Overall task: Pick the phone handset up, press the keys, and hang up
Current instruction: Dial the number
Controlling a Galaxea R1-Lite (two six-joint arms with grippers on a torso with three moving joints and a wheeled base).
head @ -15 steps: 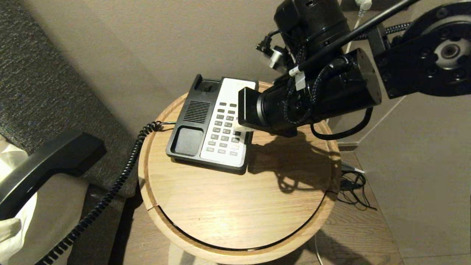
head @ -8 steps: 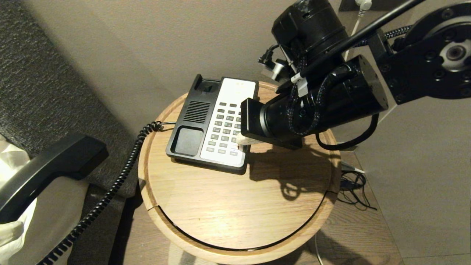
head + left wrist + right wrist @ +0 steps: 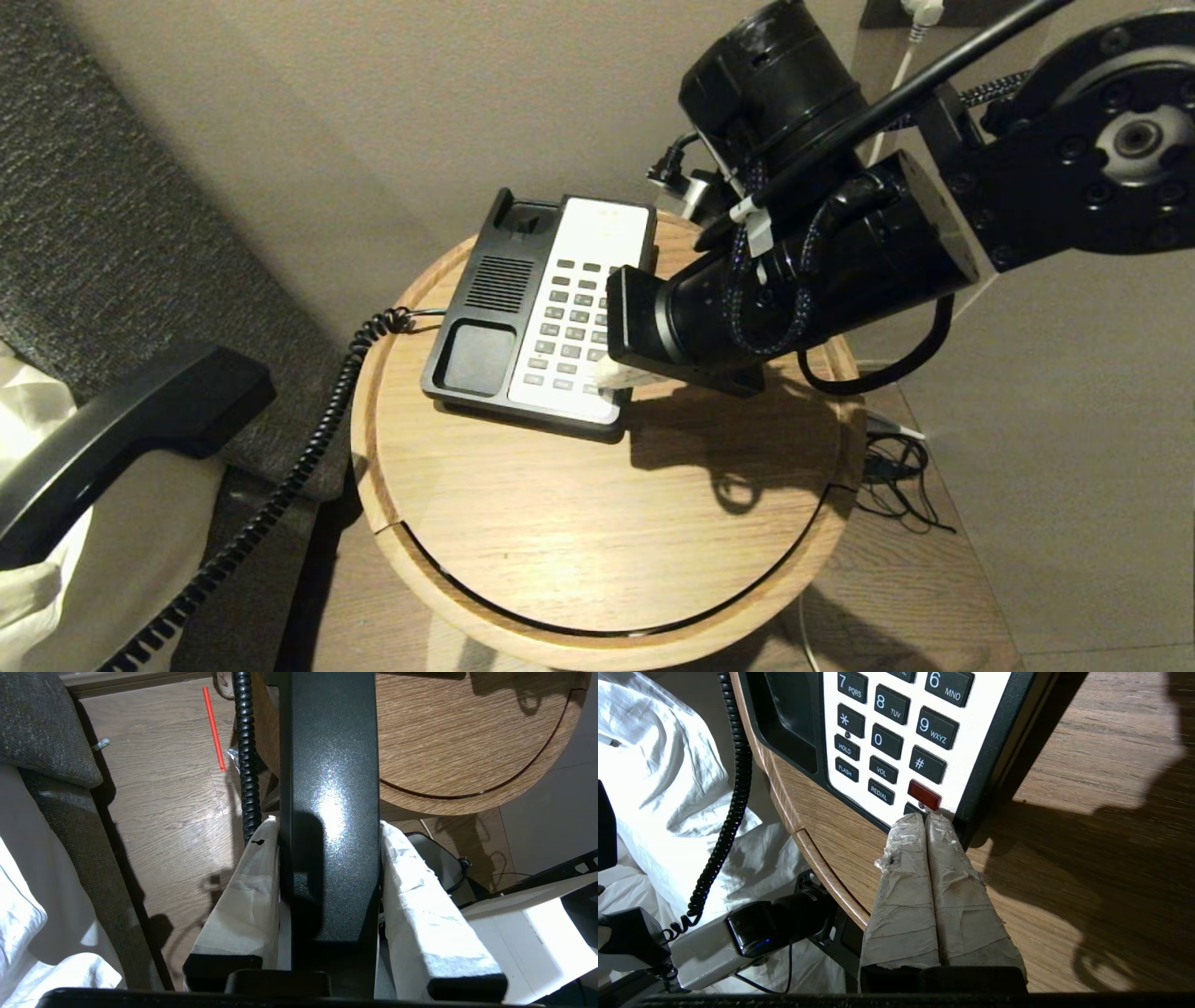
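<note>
The black phone handset (image 3: 121, 439) is held in the air to the left of the round wooden table (image 3: 607, 523), off the phone base (image 3: 485, 308). My left gripper (image 3: 328, 828) is shut on the handset (image 3: 327, 765), with one white-wrapped finger on each side. The black coiled cord (image 3: 280, 485) hangs from the base down past the table edge. My right gripper (image 3: 926, 819) is shut, its wrapped fingertips (image 3: 611, 373) resting on the bottom row of the keys (image 3: 887, 742), right beside the red key (image 3: 924, 794) at the keypad's front right corner.
A grey upholstered seat (image 3: 103, 233) and white cloth (image 3: 654, 788) lie to the left of the table. Loose cables (image 3: 896, 476) lie on the floor at the right. A white plug (image 3: 924, 11) sits in the wall above. A red stick (image 3: 214, 728) lies on the floor.
My right gripper has moved from the middle of the keypad toward its front right corner and lower. The handset in my left gripper has barely moved.
</note>
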